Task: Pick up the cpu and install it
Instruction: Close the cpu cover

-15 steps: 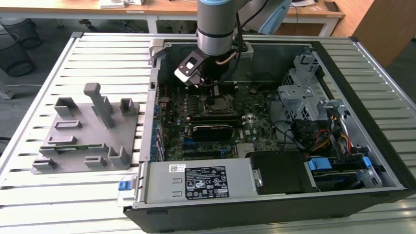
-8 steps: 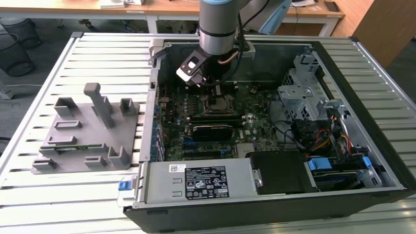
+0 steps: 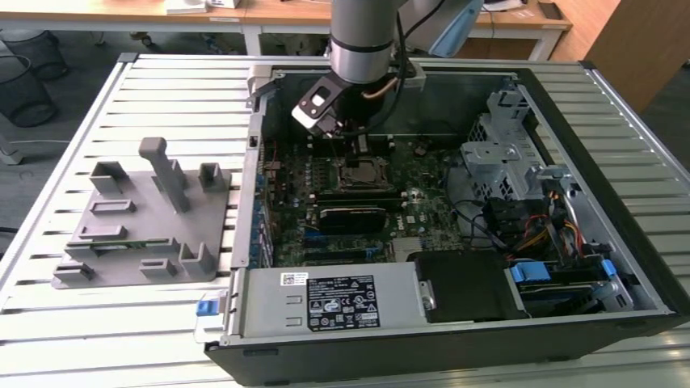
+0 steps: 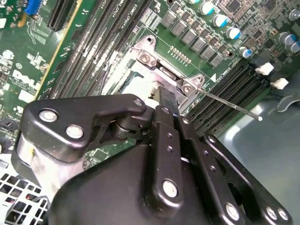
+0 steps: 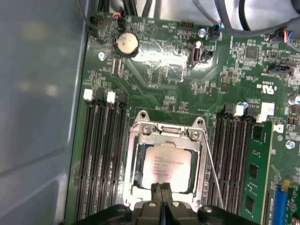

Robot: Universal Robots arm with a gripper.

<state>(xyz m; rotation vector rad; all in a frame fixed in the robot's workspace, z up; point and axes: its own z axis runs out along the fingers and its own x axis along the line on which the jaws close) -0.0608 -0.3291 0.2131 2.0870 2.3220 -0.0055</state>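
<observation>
The cpu (image 5: pixel 167 165), a small square chip with a pale silvery top, lies flat inside the metal socket frame (image 5: pixel 137 154) on the green motherboard (image 5: pixel 154 70). In the first wrist view my gripper (image 5: pixel 161 187) hovers at the chip's edge. Its two black fingers are pressed together, with nothing between them. In the second wrist view the fingertips (image 4: pixel 167 99) reach down onto the socket, where a pale patch of the cpu (image 4: pixel 136 80) shows. In the exterior view the gripper (image 3: pixel 360 147) hangs just over the socket (image 3: pixel 363 173) inside the open computer case.
A thin metal lever (image 5: pixel 212 173) runs along one side of the socket. Black memory slots (image 5: pixel 101 154) flank it. A grey plastic holder with upright posts (image 3: pixel 151 218) stands on the slatted table at the exterior view's left. The power supply (image 3: pixel 345 303) and drive cage (image 3: pixel 502 153) crowd the case.
</observation>
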